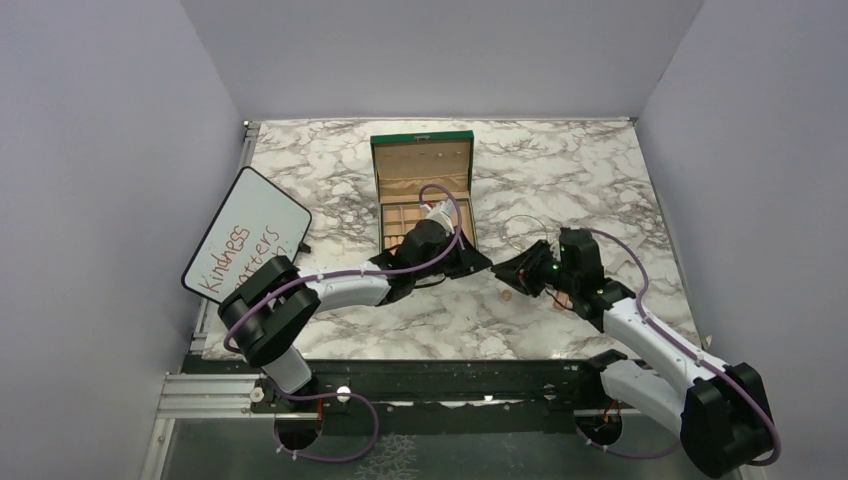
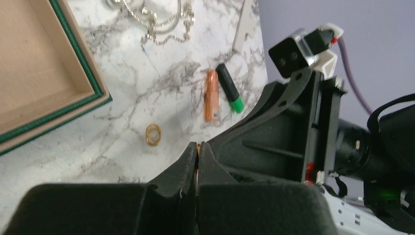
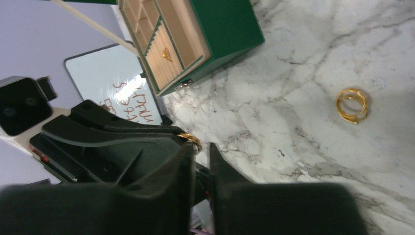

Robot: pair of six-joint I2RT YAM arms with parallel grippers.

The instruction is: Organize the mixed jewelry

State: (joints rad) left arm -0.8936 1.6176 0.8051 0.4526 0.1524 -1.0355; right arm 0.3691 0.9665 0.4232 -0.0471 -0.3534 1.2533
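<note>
Grey-walled cell, marble worktop (image 1: pixel 330 170), open green box (image 1: pixel 421 165) at mid-back. Both arms met just front-right of the box.

Left gripper (image 2: pixel 197 159) was clamped on a small gold ring (image 3: pixel 190 139), which showed only as a gold sliver at the tips. Right gripper (image 3: pixel 200 156) was parted narrowly, right beside that ring; could not tell whether it touched it.

A second ring (image 3: pixel 351 105) lay flat on the worktop, front-right of the box and apart from both grippers. Necklace (image 2: pixel 156 22) lay in a loose heap right of the box. Third ring (image 3: pixel 166 54) was already seated in the box's ribbed slot section.

Handling, judged: the rings are light, hard and smooth, so they are likely to skid on marble or flip out of a pinch. Best taken across the band with the fingers straddling it. The necklace is thin and limp, and it snags and trails. Lift it at a bunched spot, not a single strand.

Room: the box's front wall and raised lid were the main edges to clear. Marker (image 2: pixel 212 95) and highlighter (image 2: pixel 230 88) lay past the loose ring, farther from the box. Whiteboard (image 1: pixel 245 235) stood left of the box, out of the way. The grippers crowded each other, so little slack there.
</note>
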